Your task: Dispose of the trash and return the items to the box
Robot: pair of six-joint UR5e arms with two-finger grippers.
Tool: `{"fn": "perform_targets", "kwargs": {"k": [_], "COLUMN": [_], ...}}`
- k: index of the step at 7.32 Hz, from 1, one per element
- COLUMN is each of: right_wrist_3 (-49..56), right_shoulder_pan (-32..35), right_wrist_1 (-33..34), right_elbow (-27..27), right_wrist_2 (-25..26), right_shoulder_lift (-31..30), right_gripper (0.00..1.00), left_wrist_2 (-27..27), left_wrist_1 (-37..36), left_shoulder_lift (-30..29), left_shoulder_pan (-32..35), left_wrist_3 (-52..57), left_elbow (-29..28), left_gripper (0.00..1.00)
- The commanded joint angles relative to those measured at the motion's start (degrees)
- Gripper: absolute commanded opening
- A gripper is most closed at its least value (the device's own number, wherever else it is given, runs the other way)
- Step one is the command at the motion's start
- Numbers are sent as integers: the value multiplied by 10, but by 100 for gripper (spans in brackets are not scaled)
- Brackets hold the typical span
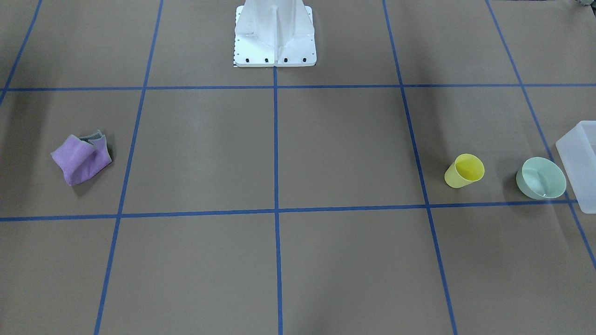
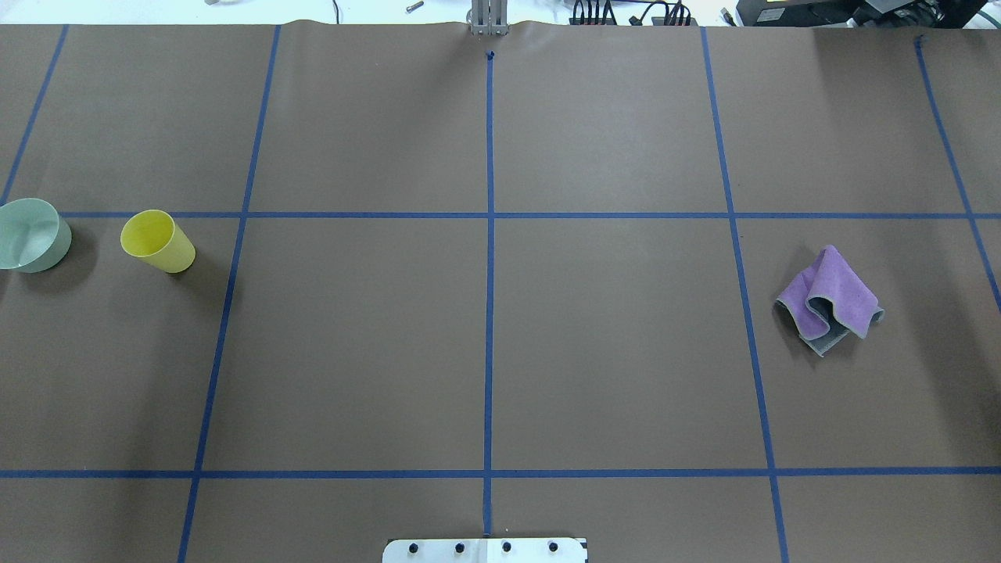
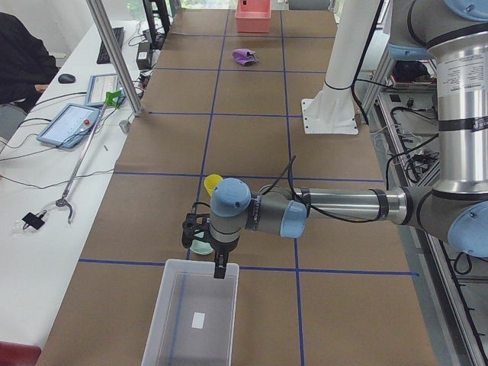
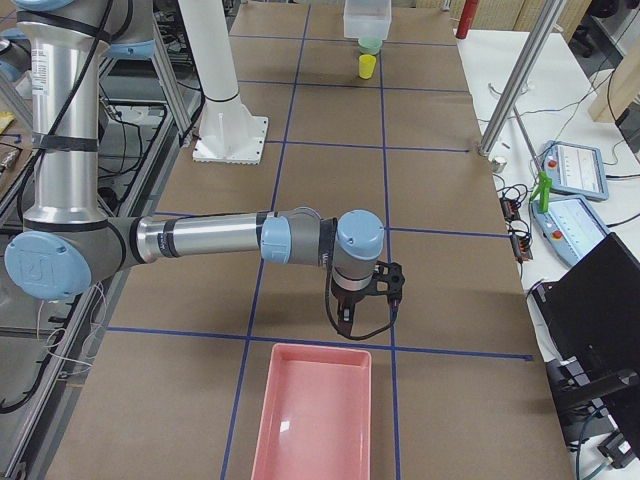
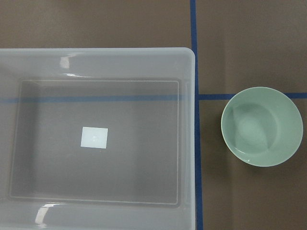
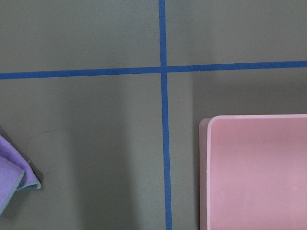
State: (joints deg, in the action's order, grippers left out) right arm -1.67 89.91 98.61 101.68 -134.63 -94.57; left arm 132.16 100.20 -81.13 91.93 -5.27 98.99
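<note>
While the left fingers (image 3: 220, 267) hang over the box (image 5: 194, 143) rim, apart or together I cannot tell, the bowl (image 5: 258, 125) sits upright on the counter (image 5: 249, 38) just beside the box, not in it. Boxing it seems the step: pinch its rim, 1 finger inside, lift clear of the wall. Beyond lie cup (image 1: 464, 170), cloth (image 1: 81, 158), and the right fingers (image 4: 345, 315), equally unreadable.

On my counter (image 1: 349, 149) I see the bowl (image 1: 541, 178) just beside the box (image 1: 579, 163) at the robot's left end, not touching its wall. The cup (image 1: 464, 170) stands near the bowl, on the side toward the middle. The cloth (image 1: 81, 158) lies well apart, toward the robot's right end, with the tray (image 4: 312, 420) beyond it at that end. The pedestal (image 1: 274, 32) stands midway along the robot's side.
</note>
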Motion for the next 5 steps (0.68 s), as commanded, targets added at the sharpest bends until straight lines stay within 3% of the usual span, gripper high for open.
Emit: {"fn": "perform_targets", "kwargs": {"k": [1,5], "right_wrist_3": [0,0], "right_shoulder_pan": [0,0], "right_wrist_1": [0,0], "right_elbow": [3,7], "right_wrist_2": [-2,-5], "right_shoulder_lift": [-3,-4], "right_gripper": [100,100], "left_wrist_2": [2,1], "left_wrist_1": [1,1], "left_shoulder_lift": [0,0], "left_shoulder_pan": [0,0], "left_wrist_3": [1,4], "left_elbow": [-4,-8], "left_gripper": [99,99]}}
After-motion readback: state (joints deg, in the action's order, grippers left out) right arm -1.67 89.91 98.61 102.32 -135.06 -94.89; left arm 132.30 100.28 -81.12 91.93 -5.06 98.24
